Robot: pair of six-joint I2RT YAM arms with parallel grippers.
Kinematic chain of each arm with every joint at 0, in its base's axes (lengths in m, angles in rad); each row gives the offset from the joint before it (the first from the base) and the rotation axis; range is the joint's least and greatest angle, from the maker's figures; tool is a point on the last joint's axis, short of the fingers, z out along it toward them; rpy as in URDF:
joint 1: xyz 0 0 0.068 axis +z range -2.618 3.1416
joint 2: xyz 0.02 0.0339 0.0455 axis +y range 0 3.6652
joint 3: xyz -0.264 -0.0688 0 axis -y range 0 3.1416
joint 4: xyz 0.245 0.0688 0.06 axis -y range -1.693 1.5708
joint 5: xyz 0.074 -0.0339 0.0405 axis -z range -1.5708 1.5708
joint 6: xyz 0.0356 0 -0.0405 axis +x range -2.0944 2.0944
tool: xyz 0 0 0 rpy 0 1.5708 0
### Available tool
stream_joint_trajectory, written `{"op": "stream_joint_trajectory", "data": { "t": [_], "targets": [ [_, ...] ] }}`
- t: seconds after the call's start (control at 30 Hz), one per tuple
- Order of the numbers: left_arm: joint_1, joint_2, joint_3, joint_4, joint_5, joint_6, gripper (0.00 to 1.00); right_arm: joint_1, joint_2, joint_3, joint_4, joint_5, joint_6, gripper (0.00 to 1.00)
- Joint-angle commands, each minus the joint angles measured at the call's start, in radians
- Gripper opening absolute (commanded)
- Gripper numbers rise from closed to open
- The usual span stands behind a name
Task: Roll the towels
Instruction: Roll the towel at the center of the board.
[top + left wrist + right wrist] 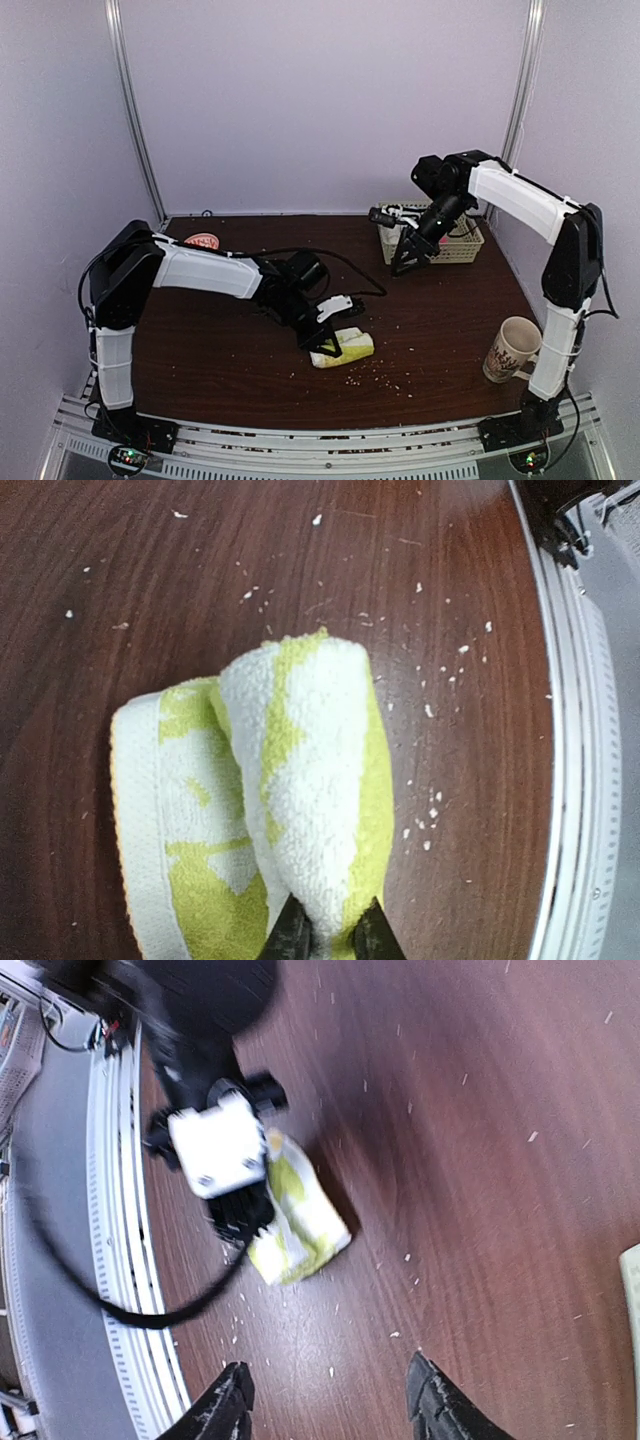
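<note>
- My left claw is clenched on the towel, at the rolled end.
- Best to roll straight over the flat tail, layers even.
- My right claw is released, empty, well apart.

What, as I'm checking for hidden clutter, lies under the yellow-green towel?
The towel lies partly rolled onto its own flat layer, on the table. Only wood and crumbs show around it; anything beneath the cloth is covered.

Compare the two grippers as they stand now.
The left gripper is pinched shut on the yellow-green towel; the right gripper is open and empty. The left sits low at the table; the right hangs raised beside the basket. Both are black, two-fingered.
</note>
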Motion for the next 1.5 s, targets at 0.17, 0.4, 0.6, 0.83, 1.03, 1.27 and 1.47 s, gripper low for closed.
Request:
{"op": "stream_joint_trajectory", "data": {
  "t": [0.17,0.4,0.6,0.83,1.03,1.27,1.47],
  "targets": [
    [0.108,0.170,0.040,-0.055,0.407,-0.196,0.00,-0.004,-0.260,0.019,0.058,-0.104,-0.027,0.58],
    [0.125,0.210,0.071,-0.055,0.407,-0.233,0.00,0.184,-0.359,-0.250,0.181,0.037,-0.130,0.58],
    [0.131,0.222,0.088,-0.070,0.405,-0.232,0.00,0.381,-0.387,-0.519,0.510,0.430,-0.055,0.55],
    [0.135,0.247,0.102,-0.087,0.396,-0.224,0.01,0.493,-0.350,-0.711,0.786,0.538,-0.041,0.61],
    [0.138,0.253,0.107,-0.108,0.401,-0.205,0.01,0.541,-0.274,-0.768,0.890,0.590,-0.089,0.61],
    [0.141,0.257,0.114,-0.110,0.392,-0.197,0.02,0.548,-0.166,-0.773,0.948,0.579,-0.112,0.57],
    [0.141,0.226,0.111,-0.116,0.268,-0.181,0.17,0.547,-0.073,-0.775,0.960,0.600,-0.142,0.38]
  ]
}}
